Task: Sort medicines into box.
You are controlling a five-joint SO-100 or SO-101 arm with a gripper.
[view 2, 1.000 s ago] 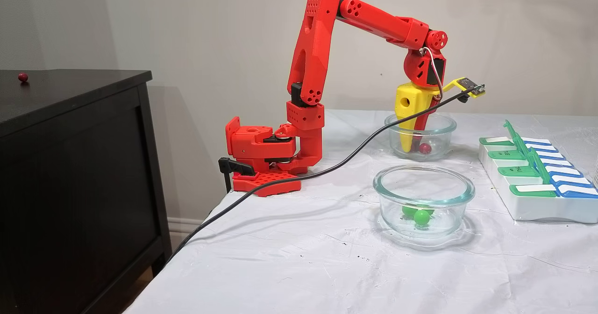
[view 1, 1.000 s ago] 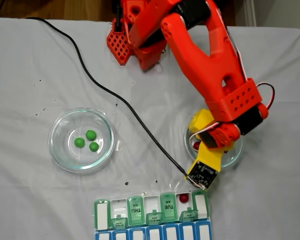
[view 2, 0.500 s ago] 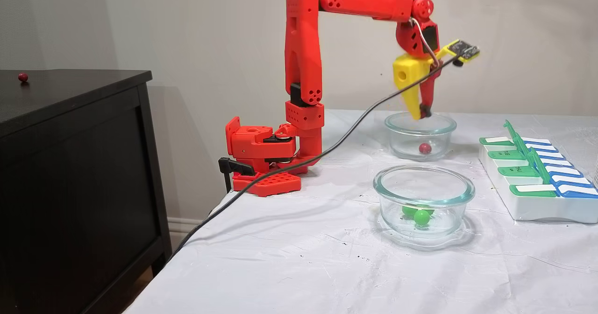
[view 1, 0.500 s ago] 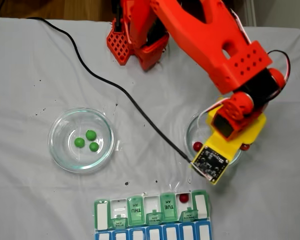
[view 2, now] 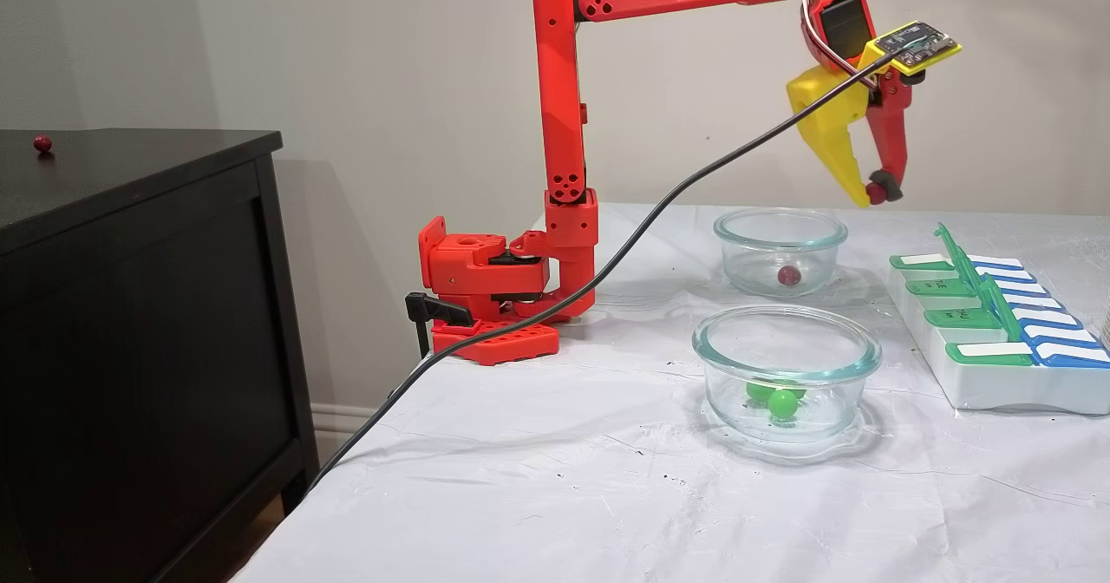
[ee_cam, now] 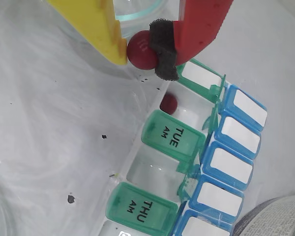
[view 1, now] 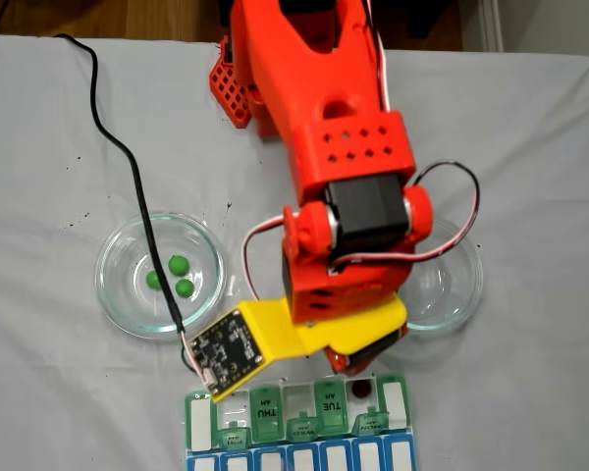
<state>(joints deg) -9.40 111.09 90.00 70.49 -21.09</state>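
My gripper [ee_cam: 146, 51] is shut on a glossy red ball [ee_cam: 142, 50], pinched between the yellow finger and the padded red finger. In a fixed view the gripper [view 2: 874, 193] hangs high over the table, between the far glass dish [view 2: 780, 252] and the pill organiser [view 2: 997, 357]. The wrist view looks down on the organiser [ee_cam: 187, 162]: one red ball [ee_cam: 168, 103] lies in an open white compartment beside the TUE lid. Another red ball [view 2: 787, 275] rests in the far dish. Three green balls [view 1: 180, 265] sit in the left dish [view 1: 160, 275] of a fixed view.
The black camera cable [view 2: 607, 271] trails from the gripper across the cloth and off the table's front-left edge. A dark cabinet [view 2: 130, 331] stands left of the table with a red ball [view 2: 42, 142] on top. The arm's base [view 2: 494, 297] sits at the table's back.
The gripper closed on a red ball in the far dish, lifted out, and swung toward the pill organiser, rising higher. One red ball stayed in that dish.
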